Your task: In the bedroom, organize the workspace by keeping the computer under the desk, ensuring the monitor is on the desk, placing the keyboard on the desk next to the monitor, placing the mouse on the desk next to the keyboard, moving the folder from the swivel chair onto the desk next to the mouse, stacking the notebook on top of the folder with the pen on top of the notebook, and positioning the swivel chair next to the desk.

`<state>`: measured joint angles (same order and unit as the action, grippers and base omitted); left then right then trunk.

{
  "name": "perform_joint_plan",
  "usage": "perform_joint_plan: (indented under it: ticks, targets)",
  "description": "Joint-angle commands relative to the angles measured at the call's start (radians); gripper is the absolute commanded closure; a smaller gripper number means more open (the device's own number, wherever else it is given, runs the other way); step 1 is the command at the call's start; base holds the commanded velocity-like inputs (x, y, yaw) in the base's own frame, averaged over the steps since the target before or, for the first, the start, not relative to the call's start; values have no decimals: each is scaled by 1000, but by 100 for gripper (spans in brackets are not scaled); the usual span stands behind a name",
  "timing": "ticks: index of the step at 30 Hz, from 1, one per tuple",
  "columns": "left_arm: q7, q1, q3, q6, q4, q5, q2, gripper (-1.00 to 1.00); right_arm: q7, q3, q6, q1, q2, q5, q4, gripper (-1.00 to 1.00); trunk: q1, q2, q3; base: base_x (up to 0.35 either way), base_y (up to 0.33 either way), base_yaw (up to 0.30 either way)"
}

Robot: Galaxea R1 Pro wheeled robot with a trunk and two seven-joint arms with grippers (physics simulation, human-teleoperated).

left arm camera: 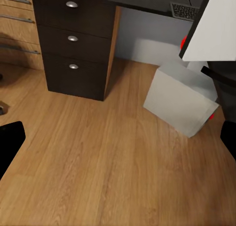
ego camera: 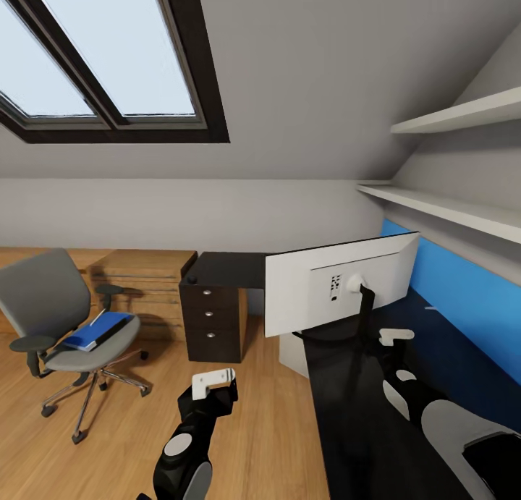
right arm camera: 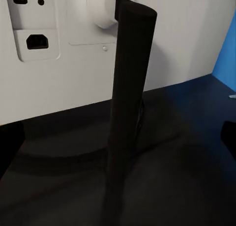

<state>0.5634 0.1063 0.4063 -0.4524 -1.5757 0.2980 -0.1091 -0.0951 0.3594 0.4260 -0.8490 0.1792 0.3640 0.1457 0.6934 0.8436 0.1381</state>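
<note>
**Monitor on the bench, back toward the robot**

Plainly, one long black bench (ego camera: 376,428) runs away from the robot along the blue wall panel, then turns left toward a dark pedestal (ego camera: 212,323) with three silver-knobbed drawers. One monitor (ego camera: 318,290) stands on the bench, upright on its thin black stand (right arm camera: 129,103). Its long axis lies crosswise to the near run of the bench, its pale grey-white back faces the robot, and its screen side points away toward the far wall.

One swivel chair (ego camera: 54,304) stands on the wood floor well apart from the bench, to the left, its seat facing right toward the pedestal. One blue folder (ego camera: 98,330) lies flat on the seat, its long axis running across the seat from one armrest side toward the other.

One light grey computer (left arm camera: 181,99) sits on the floor beside the pedestal, below the bench edge and the monitor, one corner turned toward the left wrist camera.

The left hand (ego camera: 213,378) hangs over the floor beside the bench; its dark fingertips sit at opposite edges of the wrist picture, spread wide apart with nothing between them. The right hand (ego camera: 396,335) hovers above the bench just behind the monitor stand, likewise spread, and gripping nothing.
</note>
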Motion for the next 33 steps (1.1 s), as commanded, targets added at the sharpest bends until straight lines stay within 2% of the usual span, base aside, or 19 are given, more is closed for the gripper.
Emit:
perform_joint_plan:
  ticks: [1,13,23,33]
  targets:
    - [9,1,1,-3,-1,9,0,-100,-5,9,2,-1,0,6,0,-100,0,1,2,0,0,17]
    - [9,1,-1,-2,-7,9,0,-100,-5,7,2,-1,2,10,0,-100,0,1,-1,0,-2,130]
    - [9,1,-1,-2,-7,8,1,-100,-5,7,2,-1,2,11,0,-100,0,1,-1,0,-201,15]
    - [7,1,-1,-2,-7,9,1,-100,-5,7,1,-1,2,11,0,-100,0,1,-1,0,-30,1]
